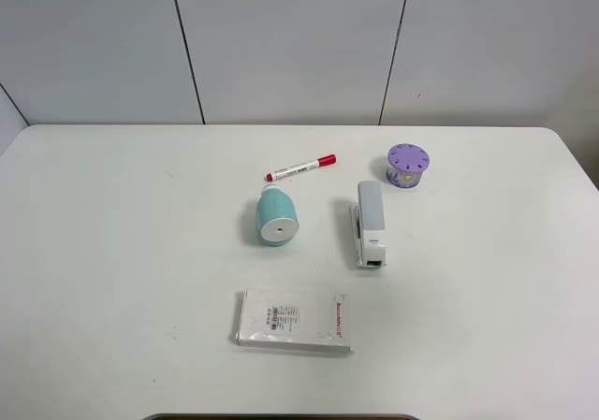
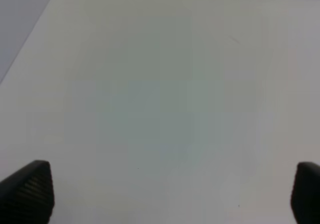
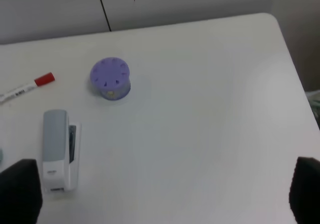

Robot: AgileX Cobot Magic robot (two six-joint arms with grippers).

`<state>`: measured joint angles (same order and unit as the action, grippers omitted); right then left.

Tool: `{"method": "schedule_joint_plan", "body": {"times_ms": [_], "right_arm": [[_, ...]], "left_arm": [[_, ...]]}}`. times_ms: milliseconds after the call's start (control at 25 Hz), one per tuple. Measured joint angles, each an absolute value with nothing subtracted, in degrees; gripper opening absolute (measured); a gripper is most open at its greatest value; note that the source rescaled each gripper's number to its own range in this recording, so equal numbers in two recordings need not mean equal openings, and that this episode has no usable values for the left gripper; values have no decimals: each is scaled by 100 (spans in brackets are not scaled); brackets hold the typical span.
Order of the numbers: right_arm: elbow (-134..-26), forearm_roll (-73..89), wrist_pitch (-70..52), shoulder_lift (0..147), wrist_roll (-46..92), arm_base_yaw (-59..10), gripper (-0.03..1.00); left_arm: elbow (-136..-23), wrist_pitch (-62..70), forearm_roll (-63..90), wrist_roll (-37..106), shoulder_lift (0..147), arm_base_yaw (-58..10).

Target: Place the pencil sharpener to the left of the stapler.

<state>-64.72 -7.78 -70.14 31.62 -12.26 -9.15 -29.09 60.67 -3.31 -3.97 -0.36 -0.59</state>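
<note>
The teal pencil sharpener lies on its side at the middle of the white table, its white round face toward the front. The white and grey stapler lies lengthwise to its right, a gap between them, and also shows in the right wrist view as the stapler. Neither arm shows in the exterior high view. My left gripper is open over bare tabletop, nothing between its fingers. My right gripper is open too, to the right of the stapler and apart from it.
A red-capped marker lies behind the sharpener. A purple cylinder with holes stands behind the stapler. A flat white packaged box lies near the front edge. A grey panelled wall runs behind the table.
</note>
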Motion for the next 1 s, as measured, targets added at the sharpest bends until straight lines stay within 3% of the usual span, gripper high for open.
{"method": "schedule_joint_plan", "body": {"times_ms": [1000], "right_arm": [[-4352, -539, -7016, 628, -629, -915, 100]], "left_arm": [[-2909, 6067, -331, -397, -36, -59]]}}
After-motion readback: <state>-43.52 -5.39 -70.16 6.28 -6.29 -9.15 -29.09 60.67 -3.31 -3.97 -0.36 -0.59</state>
